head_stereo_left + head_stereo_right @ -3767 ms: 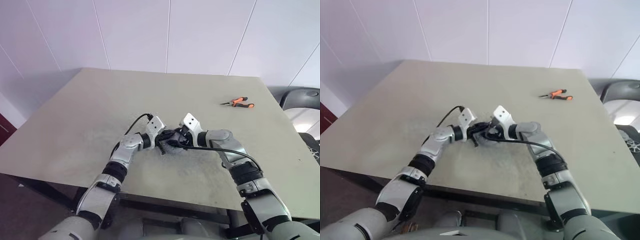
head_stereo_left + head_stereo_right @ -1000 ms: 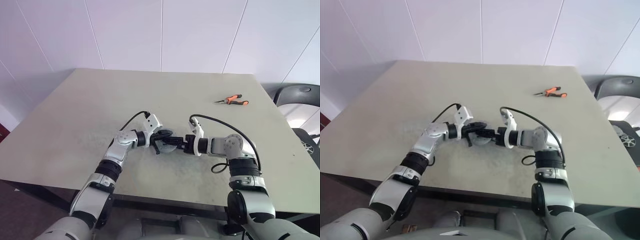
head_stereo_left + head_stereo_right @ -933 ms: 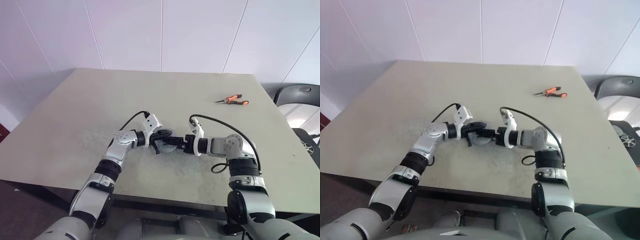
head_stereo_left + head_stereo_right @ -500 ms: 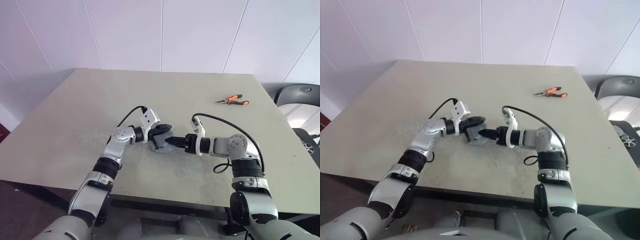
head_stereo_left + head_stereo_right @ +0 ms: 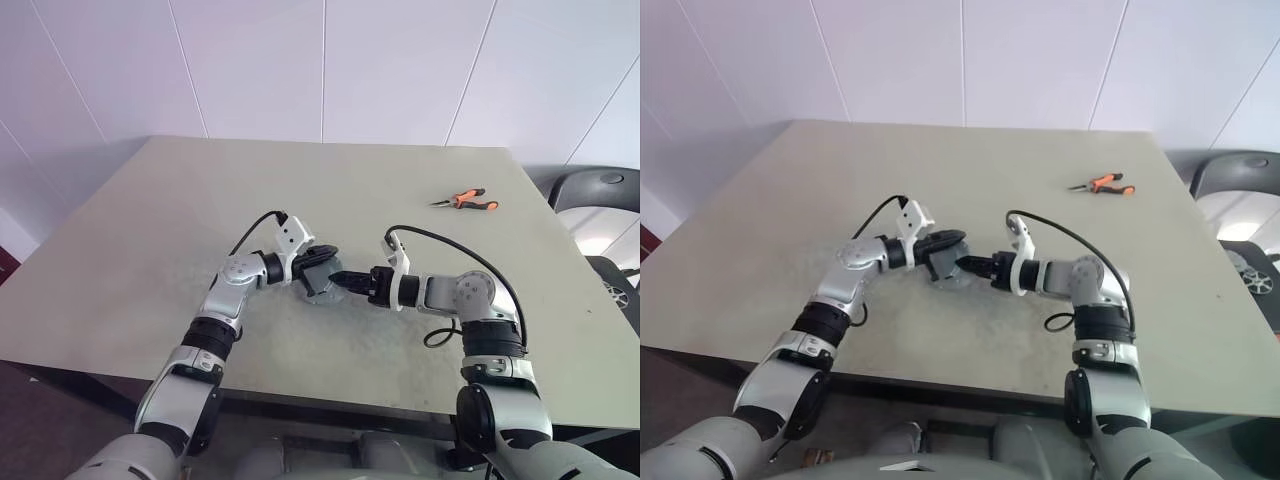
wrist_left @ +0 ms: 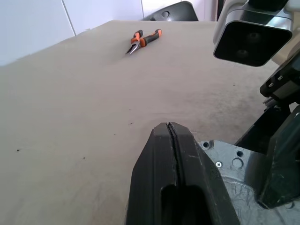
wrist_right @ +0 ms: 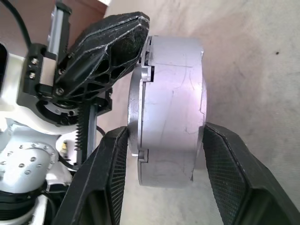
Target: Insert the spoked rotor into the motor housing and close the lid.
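Holding point: both arms meet over the near middle of the table (image 5: 150, 230), the motor housing (image 7: 171, 110) caught between them
Left gripper (image 5: 318, 262): fingers (image 6: 173, 154) pressed together with nothing between them; the closed tips lie against the flat face of the casing, on its flange side, apparently as a backstop while the other hand grips
Motor housing, place: seen in the head views as a small grey lump (image 5: 322, 285) low over the table, just in front of the left fingertips and at the tips of the right gripper
Motor housing, pose: roughly flat, not up on edge; in the right wrist view it reads as a short silver drum with a thin flange plate on the side facing the left gripper
Axis: the drum's axis appears to run roughly upright, across the line between the grippers; its round faces point up and down, but the open side cannot be told
Spoked rotor: cannot tell whether it already sits inside the casing
Right gripper (image 7: 161, 140): fingers spread around the drum, one pad (image 7: 229, 178) on the plain rim, the other on the flange edge, pinching it across its thickness
Judgement: the pinch looks meant to steady or turn the casing
Far right: orange-handled pliers (image 5: 466, 202) lie well apart, unused
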Controlling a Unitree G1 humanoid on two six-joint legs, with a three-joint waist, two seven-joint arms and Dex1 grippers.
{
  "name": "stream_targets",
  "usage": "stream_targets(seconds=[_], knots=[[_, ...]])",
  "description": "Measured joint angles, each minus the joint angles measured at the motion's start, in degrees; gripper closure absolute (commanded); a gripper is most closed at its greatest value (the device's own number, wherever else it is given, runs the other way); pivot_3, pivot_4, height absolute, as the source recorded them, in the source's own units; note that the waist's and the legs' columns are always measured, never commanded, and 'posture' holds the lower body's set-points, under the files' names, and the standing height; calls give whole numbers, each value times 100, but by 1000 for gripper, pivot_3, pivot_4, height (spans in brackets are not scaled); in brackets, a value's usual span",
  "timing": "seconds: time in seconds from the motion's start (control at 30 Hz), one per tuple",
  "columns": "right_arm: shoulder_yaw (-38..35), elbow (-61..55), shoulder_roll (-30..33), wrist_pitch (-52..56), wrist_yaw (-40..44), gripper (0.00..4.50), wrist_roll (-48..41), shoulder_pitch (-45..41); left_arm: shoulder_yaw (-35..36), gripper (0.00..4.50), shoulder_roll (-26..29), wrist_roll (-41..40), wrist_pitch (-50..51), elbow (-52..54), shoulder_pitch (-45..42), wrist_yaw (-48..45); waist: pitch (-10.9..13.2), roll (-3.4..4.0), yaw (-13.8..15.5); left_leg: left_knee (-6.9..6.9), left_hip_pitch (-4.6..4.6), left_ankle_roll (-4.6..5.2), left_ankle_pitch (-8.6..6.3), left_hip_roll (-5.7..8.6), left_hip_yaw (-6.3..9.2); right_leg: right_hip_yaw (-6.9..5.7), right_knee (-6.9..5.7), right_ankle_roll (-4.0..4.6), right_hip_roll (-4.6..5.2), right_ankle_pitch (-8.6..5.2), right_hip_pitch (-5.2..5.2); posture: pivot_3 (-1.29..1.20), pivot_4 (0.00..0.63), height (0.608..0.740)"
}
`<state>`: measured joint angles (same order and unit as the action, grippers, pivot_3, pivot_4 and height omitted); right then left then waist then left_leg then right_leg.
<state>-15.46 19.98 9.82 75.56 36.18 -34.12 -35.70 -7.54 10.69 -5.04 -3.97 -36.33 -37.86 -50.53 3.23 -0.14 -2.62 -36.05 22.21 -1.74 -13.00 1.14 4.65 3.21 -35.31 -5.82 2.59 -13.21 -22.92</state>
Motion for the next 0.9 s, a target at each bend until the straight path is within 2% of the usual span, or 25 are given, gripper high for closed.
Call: stream_targets(seconds=[0.13, 0.57, 0.9], knots=[[-281, 0, -137, 156, -62, 2414, -177, 5, 50, 4500, 37, -13, -7, 80, 42, 63, 0, 0, 12, -3, 18, 0, 0, 1, -1, 0, 0, 5, 2, 8, -15, 0, 0, 740], [-276, -1, -208, 123, -223, 2414, -181, 12, 52, 4500, 34, -15, 8, 92, 102, 98, 0, 0, 10, -2, 18, 0, 0, 2, 0, 0, -1, 2, 1, 7, -17, 0, 0, 740], [-285, 47, -311, -289, -426, 2414, -179, 11, 102, 4500, 35, -14, 19, 120, 107, 95, 0, 0, 15, -3, 19, 0, 0, 2, -1, 0, -1, 3, 2, 8, -17, 0, 0, 740]])
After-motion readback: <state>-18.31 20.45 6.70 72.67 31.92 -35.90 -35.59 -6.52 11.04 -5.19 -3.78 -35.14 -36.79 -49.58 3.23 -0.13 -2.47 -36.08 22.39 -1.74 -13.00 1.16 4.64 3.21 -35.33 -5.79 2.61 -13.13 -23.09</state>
